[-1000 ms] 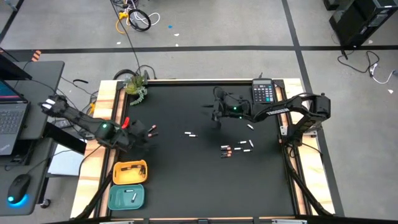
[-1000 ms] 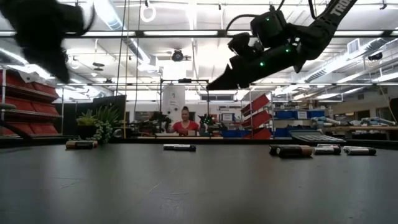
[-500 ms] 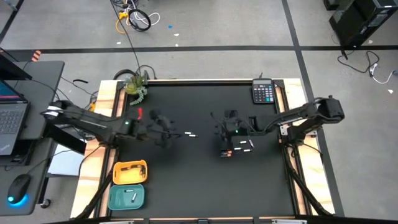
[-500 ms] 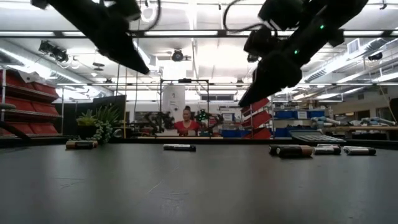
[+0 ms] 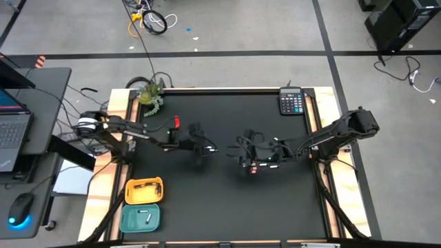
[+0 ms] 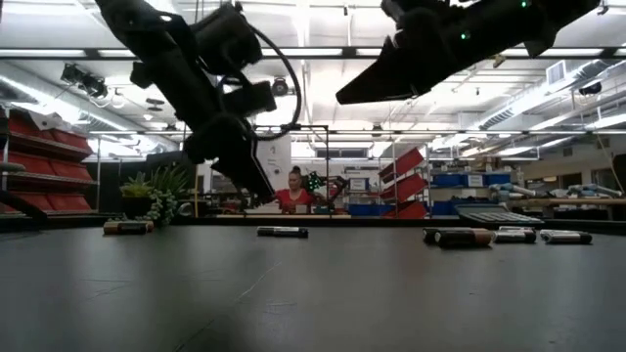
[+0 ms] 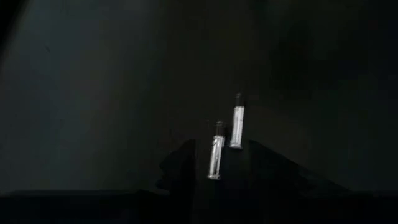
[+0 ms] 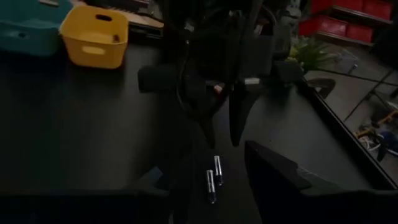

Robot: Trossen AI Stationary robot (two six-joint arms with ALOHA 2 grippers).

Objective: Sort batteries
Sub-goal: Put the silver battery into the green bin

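Two white batteries [image 5: 211, 149] lie side by side on the black mat; in the left wrist view these batteries [image 7: 226, 140] show between my left gripper's [image 7: 224, 171] open fingers, untouched. My left gripper [image 5: 204, 148] hangs just above them, tips down [image 6: 266, 194]. A cluster of white and dark orange-ended batteries [image 5: 262, 165] lies right of the middle. My right gripper [image 5: 243, 157] is open and raised [image 6: 347, 98] beside that cluster. It faces the white pair [image 8: 214, 177] and my left gripper [image 8: 222, 137].
A yellow bin [image 5: 143, 191] and a teal bin [image 5: 140, 218] holding two white batteries stand at the near left corner. A calculator [image 5: 291, 102] lies at the far right corner, a plant [image 5: 151, 95] at the far left. Two orange-ended batteries lie apart. A person [image 6: 291, 198] sits beyond the table.
My left gripper has swung from the table's left edge toward the middle and come down over the white pair. My right gripper has moved from near the calculator toward the near edge, to the battery cluster. No battery has moved.
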